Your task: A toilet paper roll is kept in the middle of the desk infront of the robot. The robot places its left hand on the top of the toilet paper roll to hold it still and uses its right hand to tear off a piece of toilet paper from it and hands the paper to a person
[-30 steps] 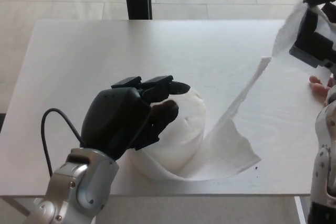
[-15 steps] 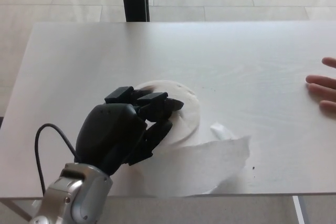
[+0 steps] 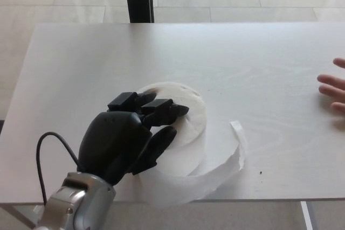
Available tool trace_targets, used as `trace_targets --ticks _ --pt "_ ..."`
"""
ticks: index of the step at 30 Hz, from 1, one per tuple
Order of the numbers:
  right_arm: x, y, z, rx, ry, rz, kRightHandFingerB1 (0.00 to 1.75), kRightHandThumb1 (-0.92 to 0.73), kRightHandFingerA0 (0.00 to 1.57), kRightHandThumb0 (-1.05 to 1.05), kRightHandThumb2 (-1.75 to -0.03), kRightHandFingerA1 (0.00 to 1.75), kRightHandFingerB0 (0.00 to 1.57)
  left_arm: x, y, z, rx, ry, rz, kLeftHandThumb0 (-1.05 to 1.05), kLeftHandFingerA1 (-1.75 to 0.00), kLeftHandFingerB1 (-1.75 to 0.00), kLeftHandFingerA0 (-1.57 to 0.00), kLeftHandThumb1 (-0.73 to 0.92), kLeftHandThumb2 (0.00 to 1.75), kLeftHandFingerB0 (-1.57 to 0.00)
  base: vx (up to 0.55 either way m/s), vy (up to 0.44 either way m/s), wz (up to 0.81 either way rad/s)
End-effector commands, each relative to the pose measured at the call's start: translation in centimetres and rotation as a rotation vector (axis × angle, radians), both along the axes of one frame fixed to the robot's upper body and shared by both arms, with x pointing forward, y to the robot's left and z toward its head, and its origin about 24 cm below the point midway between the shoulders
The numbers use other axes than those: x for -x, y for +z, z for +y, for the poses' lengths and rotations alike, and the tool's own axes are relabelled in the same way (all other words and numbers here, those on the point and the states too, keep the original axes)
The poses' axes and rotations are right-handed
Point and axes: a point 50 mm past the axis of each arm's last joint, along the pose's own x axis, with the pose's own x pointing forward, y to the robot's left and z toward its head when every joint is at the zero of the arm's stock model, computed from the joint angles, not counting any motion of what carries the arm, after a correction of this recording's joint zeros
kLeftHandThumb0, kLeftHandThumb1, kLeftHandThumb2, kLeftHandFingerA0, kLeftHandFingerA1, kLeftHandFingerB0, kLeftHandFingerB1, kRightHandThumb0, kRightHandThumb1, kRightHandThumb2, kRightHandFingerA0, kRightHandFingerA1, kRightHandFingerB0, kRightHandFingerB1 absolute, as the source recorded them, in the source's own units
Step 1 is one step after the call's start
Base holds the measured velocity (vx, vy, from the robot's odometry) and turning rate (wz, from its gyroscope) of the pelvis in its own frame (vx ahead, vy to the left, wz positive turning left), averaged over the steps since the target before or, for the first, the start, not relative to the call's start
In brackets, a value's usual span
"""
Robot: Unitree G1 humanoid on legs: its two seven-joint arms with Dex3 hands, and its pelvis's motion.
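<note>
**Left hand pressing on the roll**

While the left hand (image 3: 126, 138) rests on top of the toilet paper roll (image 3: 178, 117) near the desk's (image 3: 81, 68) middle, fingers curled down over it, a loose paper tail (image 3: 223, 160) curves right. A person's fingertips (image 3: 333, 91) show far right.

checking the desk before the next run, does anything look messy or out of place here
Yes. A loose tail of paper hangs unwound from the toilet paper roll, curling over the desk toward its front edge, its end ragged. The left hand rests on the roll. A person's fingers lie at the right edge.
</note>
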Motion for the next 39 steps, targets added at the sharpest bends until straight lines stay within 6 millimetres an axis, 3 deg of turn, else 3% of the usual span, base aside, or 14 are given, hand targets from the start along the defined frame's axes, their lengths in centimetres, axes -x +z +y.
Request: trace_targets --ticks 1,12,17,19,22,23,25,26,29,30,32,36,38,39 --pt "0.4 -4.1 -1.5 0.408 0.073 0.137 1.56 -0.40 0.88 -0.18 -1.29 1.74 0.75 2.2 -5.7 2.2 -0.132 0.047 0.323 -0.37 -0.59 -0.47 -0.54 0.52 0.55 -0.57 0.00 0.000 0.00" --pt "0.4 -8.7 -2.7 0.772 0.077 0.349 1.47 -0.59 0.82 -0.13 -0.98 1.69 0.73 2.5 -5.9 2.7 -0.146 0.071 0.354 -0.38 -0.52 -0.45 -0.51 0.54 0.55 -0.55 0.00 0.000 0.00" --pt "-0.1 -8.3 -3.4 0.915 0.001 0.332 1.38 -0.72 0.84 -0.15 -0.72 1.63 0.72 2.5 -5.9 2.9 -0.140 0.075 0.364 -0.36 -0.67 -0.44 -0.65 0.53 0.55 -0.54 0.00 0.000 0.00" --pt "-0.3 -8.3 -3.6 0.923 -0.023 0.345 1.31 -0.73 0.85 -0.15 -0.71 1.60 0.76 2.5 -6.0 3.0 -0.140 0.082 0.375 -0.37 -1.02 -0.44 -0.77 0.54 0.55 -0.54 0.00 0.000 0.00" --pt "-0.4 -8.4 -4.0 0.934 -0.020 0.382 1.33 -0.75 0.83 -0.18 -0.68 1.61 0.76 2.5 -6.1 3.0 -0.147 0.083 0.380 -0.37 -0.81 -0.44 -0.68 0.53 0.55 -0.54 0.00 0.000 0.00" --pt "-0.2 -8.7 -4.3 0.948 0.000 0.403 1.38 -0.70 0.83 -0.11 -0.74 1.60 0.74 2.6 -6.2 2.9 -0.140 0.085 0.388 -0.39 -1.38 -0.44 -0.76 0.53 0.57 -0.52 0.00 0.000 0.00" --pt "-0.1 -9.0 -4.5 0.915 0.017 0.438 1.27 -0.72 0.88 -0.16 -0.76 1.56 0.82 2.7 -6.3 2.9 -0.140 0.087 0.384 -0.37 -1.47 -0.45 -0.80 0.52 0.59 -0.53 0.00 0.000 0.00" --pt "-0.2 -9.1 -4.6 0.952 0.001 0.498 0.35 -0.72 0.47 -0.35 -0.61 0.53 0.45 2.8 -6.3 2.9 -0.143 0.081 0.378 -0.41 -1.37 -0.58 -1.10 0.38 0.78 -0.49 0.00 0.000 0.00" --pt "-0.1 -9.3 -4.6 0.992 -0.003 0.574 0.31 -0.67 0.30 -0.42 -0.61 0.42 0.34 2.8 -6.2 3.0 -0.148 0.086 0.382 -0.41 -1.38 -0.58 -1.11 0.38 0.78 -0.49 0.00 0.000 0.00" --pt "0.0 -9.4 -4.5 1.008 -0.004 0.584 0.30 -0.65 0.10 -0.49 -0.60 0.33 0.25 2.8 -6.2 3.0 -0.152 0.084 0.381 -0.36 -1.61 -0.45 -0.75 0.51 0.56 -0.54 0.00 0.000 0.00" --pt "0.3 -9.5 -4.1 1.105 0.003 0.604 0.20 -0.57 0.00 -0.77 -0.82 0.00 0.05 2.7 -6.3 3.2 -0.145 0.102 0.406 -0.37 -1.45 -0.44 -0.75 0.52 0.58 -0.52 0.00 0.000 0.00" --pt "0.5 -9.4 -3.9 1.151 0.003 0.594 0.05 -0.64 0.00 -0.97 -0.88 0.04 0.09 2.8 -6.4 3.1 -0.142 0.099 0.400 -0.38 -1.63 -0.44 -0.77 0.52 0.56 -0.53 0.00 0.000 0.00" --pt "0.5 -9.1 -3.9 1.214 -0.036 0.550 0.01 -0.70 0.00 -1.05 -0.98 0.16 0.00 2.8 -6.4 3.0 -0.141 0.093 0.394 -0.39 -1.29 -0.44 -0.77 0.52 0.56 -0.53 0.00 0.000 0.00" --pt "0.4 -8.8 -3.8 1.231 -0.068 0.513 0.06 -0.69 0.00 -1.05 -1.02 0.21 0.00 2.8 -6.3 3.0 -0.147 0.099 0.409 -0.37 -0.79 -0.42 -0.76 0.54 0.56 -0.53 0.00 0.000 0.00"
